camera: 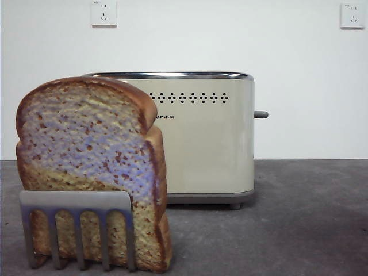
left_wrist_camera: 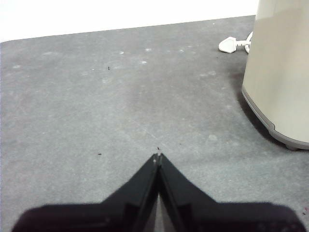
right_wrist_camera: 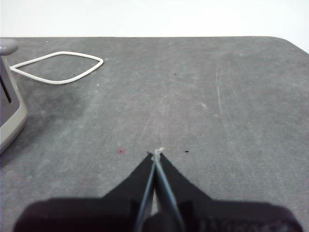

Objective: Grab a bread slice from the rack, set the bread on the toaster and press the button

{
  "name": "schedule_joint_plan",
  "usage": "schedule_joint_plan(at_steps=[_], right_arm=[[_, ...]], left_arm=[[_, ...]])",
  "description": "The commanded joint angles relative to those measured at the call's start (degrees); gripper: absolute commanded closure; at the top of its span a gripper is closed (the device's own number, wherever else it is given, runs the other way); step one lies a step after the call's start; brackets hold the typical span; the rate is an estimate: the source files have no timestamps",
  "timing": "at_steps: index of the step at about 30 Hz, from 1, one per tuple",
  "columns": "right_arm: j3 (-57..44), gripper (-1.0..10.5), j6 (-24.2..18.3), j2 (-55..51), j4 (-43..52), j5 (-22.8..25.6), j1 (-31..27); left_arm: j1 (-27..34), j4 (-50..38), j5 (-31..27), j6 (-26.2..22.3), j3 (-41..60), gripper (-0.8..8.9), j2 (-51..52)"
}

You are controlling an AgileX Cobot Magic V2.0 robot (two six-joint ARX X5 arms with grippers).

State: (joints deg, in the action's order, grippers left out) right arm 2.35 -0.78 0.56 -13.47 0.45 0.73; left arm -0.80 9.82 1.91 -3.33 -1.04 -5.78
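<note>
A thick slice of bread (camera: pixel 86 149) with brown crust stands upright in the low silver rack (camera: pixel 75 201) at the front left of the front view. Behind it stands the cream toaster (camera: pixel 207 144), its grey lever (camera: pixel 261 114) sticking out on the right side. No arm shows in the front view. My left gripper (left_wrist_camera: pixel 158 157) is shut over bare grey table, with the toaster's side (left_wrist_camera: pixel 282 72) off to one side of it. My right gripper (right_wrist_camera: pixel 157 152) is also shut over bare table, and the toaster's end (right_wrist_camera: pixel 7 111) shows at the picture's edge.
A white power cord (right_wrist_camera: pixel 58 67) loops on the table beyond the right gripper, and a white plug (left_wrist_camera: pixel 231 44) lies by the toaster's back corner. Two wall sockets (camera: pixel 104 12) sit high on the white wall. The grey table (camera: pixel 299 218) stretches right of the toaster.
</note>
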Motion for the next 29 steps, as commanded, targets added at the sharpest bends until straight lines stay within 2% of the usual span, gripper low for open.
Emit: schedule_joint_plan(at_steps=[1, 3, 8, 12, 17, 21, 27, 29], right_arm=[[-0.66, 9.5, 2.89, -0.04, 0.46, -0.11, -0.02], [-0.66, 9.5, 5.05, -0.04, 0.44, -0.24, -0.02], [-0.66, 9.5, 5.51, -0.04, 0.52, -0.20, -0.02], [-0.22, 9.5, 7.02, -0.04, 0.59, -0.20, -0.02], [3.13, 9.5, 9.55, -0.04, 0.46, -0.20, -0.02], [7.78, 9.5, 10.19, 0.07, -0.22, -0.24, -0.02], [16.98, 9.5, 10.12, 2.54, -3.82, -0.74, -0.02], [20.76, 9.5, 8.96, 4.28, -6.36, -1.44, -0.02]], left_arm=[[0.13, -0.63, 0.00, 0.57, 0.61, 8.16, 0.00], [0.13, -0.57, 0.00, 0.59, 0.61, 8.16, 0.00], [0.13, -1.14, 0.00, 0.57, 0.61, 8.21, 0.00], [0.13, -5.77, 0.04, 0.52, 0.59, 8.21, 0.00], [0.13, -7.43, 2.91, 0.59, -2.29, 8.21, -0.74], [0.13, -7.32, 9.01, 3.48, -7.13, 8.21, -3.15], [0.11, -6.10, 20.06, 3.37, -17.46, 8.21, -8.48], [-1.20, -3.76, 23.61, 2.01, -21.46, 8.21, -10.67]])
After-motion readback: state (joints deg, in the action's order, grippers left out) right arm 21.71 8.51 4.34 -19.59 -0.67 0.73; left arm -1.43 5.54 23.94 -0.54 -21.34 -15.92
